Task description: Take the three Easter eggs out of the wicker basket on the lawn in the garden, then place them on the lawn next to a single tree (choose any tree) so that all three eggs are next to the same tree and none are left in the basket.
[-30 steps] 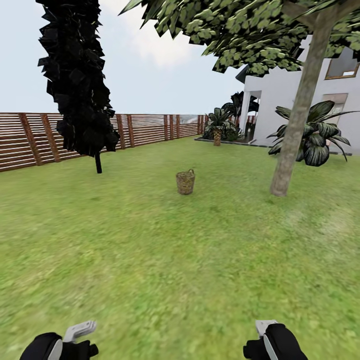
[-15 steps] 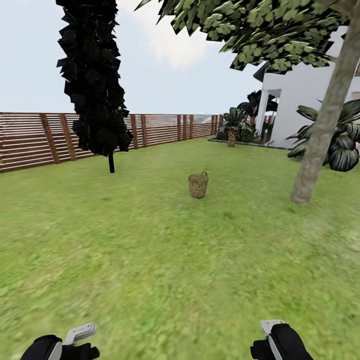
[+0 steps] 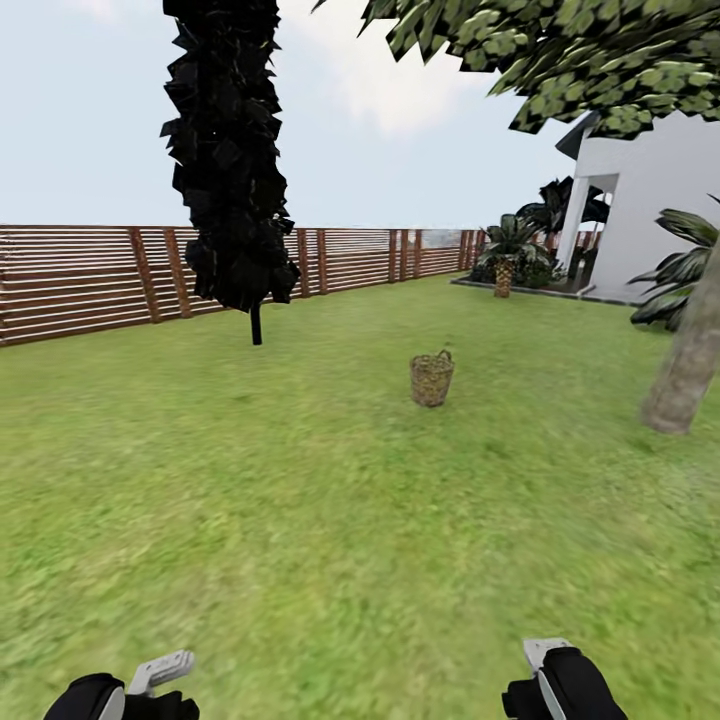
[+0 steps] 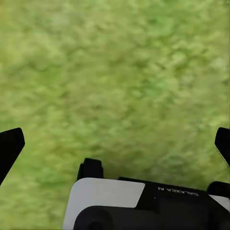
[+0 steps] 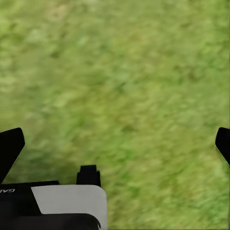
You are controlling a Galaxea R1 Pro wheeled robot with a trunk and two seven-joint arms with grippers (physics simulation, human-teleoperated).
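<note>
— Basket placement?
— The wicker basket point(image 3: 431, 378) stands upright on the lawn point(image 3: 300, 500), far ahead, well left of the tree point(image 3: 685, 375).
— Fingers?
— Left gripper point(image 4: 115, 143) and right gripper point(image 5: 115, 143) both spread wide over bare grass, holding nothing.

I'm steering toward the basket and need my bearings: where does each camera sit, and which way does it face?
Head view: on the head, facing forward over the lawn to the wicker basket and tree; both grippers at its lower edge.
Left wrist view: on the left arm, facing down at grass; left gripper fingertips spread wide.
Right wrist view: same, right gripper spread.
Shared: both wrist views see grass.
</note>
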